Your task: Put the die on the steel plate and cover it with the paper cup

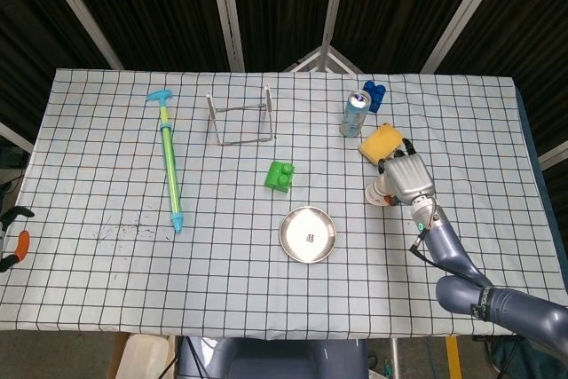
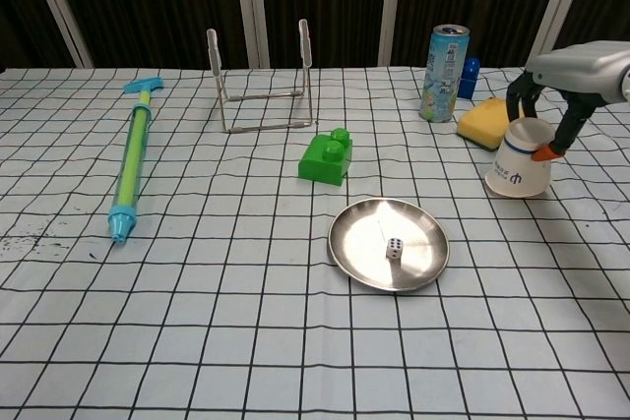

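A small white die (image 2: 394, 248) (image 1: 310, 238) lies uncovered on the round steel plate (image 2: 359, 253) (image 1: 293, 235) near the table's front middle. To the right of the plate, my right hand (image 2: 566, 71) (image 1: 406, 178) holds the white paper cup (image 2: 519, 158) (image 1: 381, 192) upside down, low over the cloth or resting on it. The cup is well clear of the plate. My left hand appears only at the left edge of the head view.
A green toy brick (image 2: 328, 156) sits just behind the plate. A yellow sponge (image 2: 481, 121), a drink can (image 2: 444, 73) and a blue object (image 1: 374, 92) stand behind the cup. A wire rack (image 2: 262, 86) and a blue-green water pump (image 2: 132, 160) lie to the left.
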{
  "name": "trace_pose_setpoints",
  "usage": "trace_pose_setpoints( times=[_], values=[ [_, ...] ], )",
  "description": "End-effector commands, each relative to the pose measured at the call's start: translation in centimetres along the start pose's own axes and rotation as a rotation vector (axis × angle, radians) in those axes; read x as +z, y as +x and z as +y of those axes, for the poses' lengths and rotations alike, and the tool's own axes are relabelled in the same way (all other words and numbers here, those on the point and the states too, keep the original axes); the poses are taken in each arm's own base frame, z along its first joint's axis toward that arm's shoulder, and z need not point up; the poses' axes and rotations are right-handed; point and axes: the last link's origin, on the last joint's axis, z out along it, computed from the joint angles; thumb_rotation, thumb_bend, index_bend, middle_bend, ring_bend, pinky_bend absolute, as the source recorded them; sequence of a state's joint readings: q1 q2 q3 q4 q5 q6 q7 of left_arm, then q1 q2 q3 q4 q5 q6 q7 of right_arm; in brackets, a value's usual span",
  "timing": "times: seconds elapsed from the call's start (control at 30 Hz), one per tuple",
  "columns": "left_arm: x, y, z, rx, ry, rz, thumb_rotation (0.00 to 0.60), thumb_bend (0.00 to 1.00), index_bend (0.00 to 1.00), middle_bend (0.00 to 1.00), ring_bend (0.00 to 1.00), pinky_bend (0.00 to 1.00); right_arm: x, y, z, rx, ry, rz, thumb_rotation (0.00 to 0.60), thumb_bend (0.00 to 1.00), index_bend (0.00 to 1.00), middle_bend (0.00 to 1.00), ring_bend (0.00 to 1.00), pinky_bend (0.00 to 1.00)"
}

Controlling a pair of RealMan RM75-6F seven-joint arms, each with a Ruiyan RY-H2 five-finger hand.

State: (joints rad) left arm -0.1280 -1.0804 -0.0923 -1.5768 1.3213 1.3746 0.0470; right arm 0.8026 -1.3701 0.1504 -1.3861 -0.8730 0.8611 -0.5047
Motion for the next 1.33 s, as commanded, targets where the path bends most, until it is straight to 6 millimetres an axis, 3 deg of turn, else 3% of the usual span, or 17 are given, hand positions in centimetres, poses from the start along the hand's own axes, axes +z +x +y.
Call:
trace_pose_setpoints(
  times=[0.03, 0.1, 0.17, 0.4, 0.6, 0.73, 0.8, 0.93, 1.0, 1.13, 1.33],
  values=[
    [0.0, 0.0, 0.0, 0.002, -0.001, -0.003, 0.600, 0.69, 0.38, 0.00, 0.00, 0.12, 0.1, -0.2, 0.6, -0.030, -0.020, -0.013, 0.600, 0.29, 0.53, 0.40, 0.11, 0.00],
    [0.0, 0.0, 0.1, 0.002, -0.003, -0.004, 0.600, 0.69, 0.39, 0.00, 0.00, 0.12, 0.0, -0.4, 0.9, -0.050, -0.039, -0.039, 0.600, 0.16, 0.40, 0.26, 0.02, 0.00],
    [0.0, -0.1, 0.1, 0.004, -0.002, -0.004, 0.600, 0.69, 0.39, 0.00, 0.00, 0.12, -0.1, -0.5, 1.3, -0.069, -0.061, -0.076, 0.600, 0.06, 0.29, 0.16, 0.00, 0.00],
    [0.1, -0.1, 0.1, 0.003, -0.001, -0.004, 0.600, 0.69, 0.39, 0.00, 0.00, 0.12, -1.6, 0.9, 0.6, -0.006, -0.079, -0.060, 0.600, 0.00, 0.01, 0.06, 0.00, 0.00],
    [0.0, -0.1, 0.2, 0.000, -0.006, -0.003, 0.600, 0.69, 0.35, 0.00, 0.00, 0.12, -5.1, 3.1, 1.1, 0.050, -0.065, 0.015, 0.600, 0.00, 0.00, 0.06, 0.00, 0.00],
    [0.0, 0.0, 0.1, -0.005, -0.007, 0.002, 0.600, 0.69, 0.31, 0.00, 0.00, 0.12, -9.6, 3.0, 1.5, 0.109, -0.032, 0.100, 0.600, 0.00, 0.06, 0.07, 0.02, 0.00],
    [0.0, 0.0, 0.2, -0.007, -0.012, 0.002, 0.600, 0.69, 0.29, 0.00, 0.00, 0.12, -12.4, 2.3, 2.0, 0.143, -0.026, 0.162, 0.600, 0.00, 0.09, 0.08, 0.03, 0.00],
    [-0.2, 0.1, 0.3, -0.011, -0.023, 0.007, 0.600, 0.69, 0.28, 0.00, 0.00, 0.12, -16.2, 0.3, 2.9, 0.145, -0.038, 0.210, 0.600, 0.00, 0.13, 0.08, 0.04, 0.00],
    [-0.4, 0.2, 0.3, -0.016, -0.025, 0.013, 0.600, 0.69, 0.27, 0.00, 0.00, 0.12, -18.9, -1.6, 4.1, 0.077, -0.100, 0.202, 0.600, 0.00, 0.13, 0.08, 0.04, 0.00],
    [-0.6, 0.5, 0.3, -0.023, -0.030, 0.030, 0.600, 0.69, 0.26, 0.00, 0.00, 0.12, -21.8, -3.5, 5.4, 0.128, -0.201, 0.238, 0.600, 0.00, 0.14, 0.08, 0.04, 0.00],
    [-0.8, 0.9, 0.1, -0.035, -0.038, 0.067, 0.600, 0.68, 0.25, 0.00, 0.00, 0.11, -23.7, -5.0, 6.3, 0.125, -0.218, 0.233, 0.600, 0.00, 0.14, 0.08, 0.04, 0.00]
  ],
)
